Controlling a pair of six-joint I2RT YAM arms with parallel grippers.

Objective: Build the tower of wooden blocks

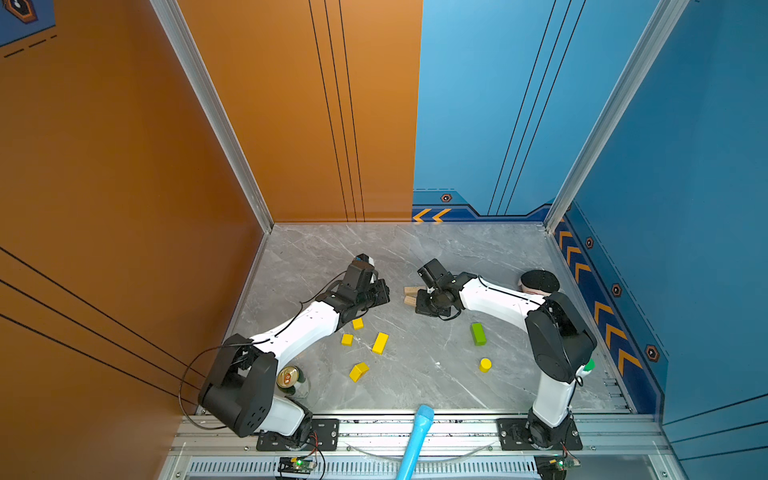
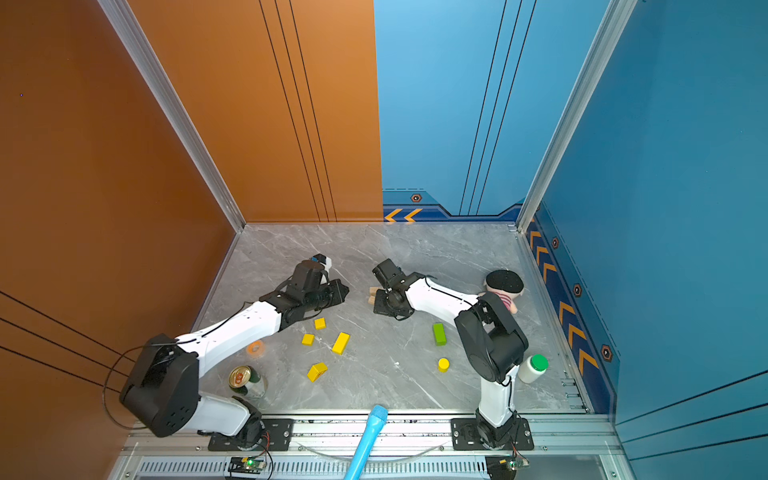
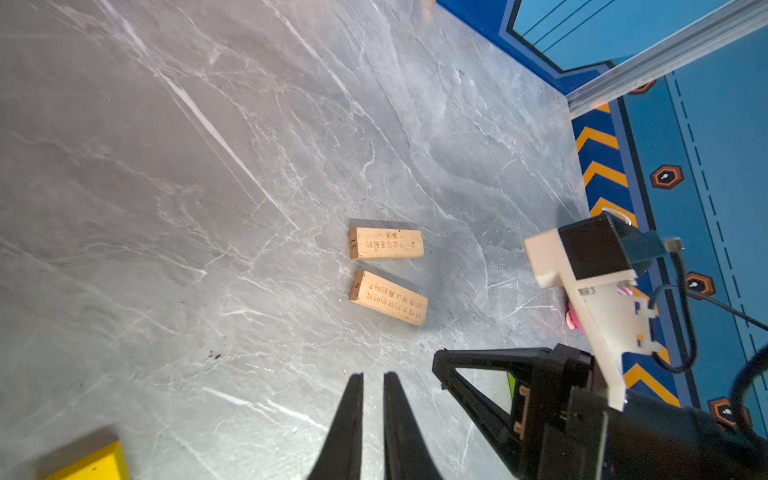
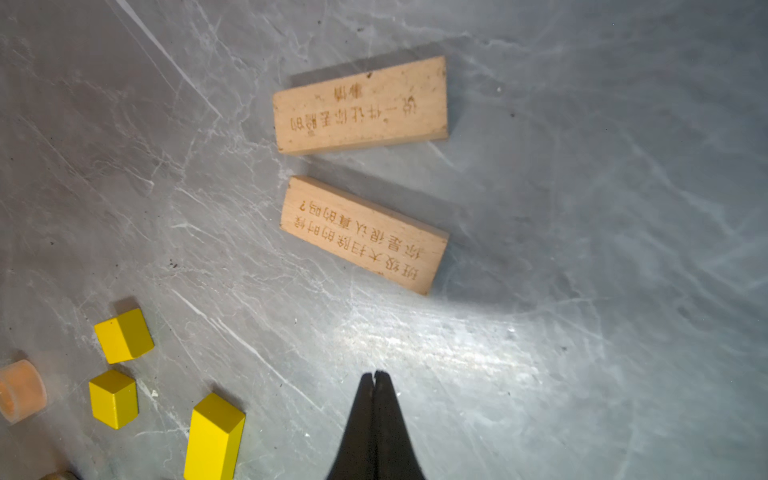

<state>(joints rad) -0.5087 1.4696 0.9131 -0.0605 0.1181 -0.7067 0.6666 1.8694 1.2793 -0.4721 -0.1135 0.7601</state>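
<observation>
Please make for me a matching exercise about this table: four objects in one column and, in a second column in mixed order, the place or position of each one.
Column A
1. green bar
2. yellow cylinder
3. tan planks
4. drink can

Column B
a. upright beside the left arm
b. lying flat side by side, with a gap between
c. upright in the open, nearer the right arm
d. lying flat alone near the right arm

Pairs: 1-d, 2-c, 3-b, 4-a

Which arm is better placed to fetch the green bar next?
Probably the right: the green bar lies right of the middle, close beside that arm, and the right gripper is shut and empty.
</observation>
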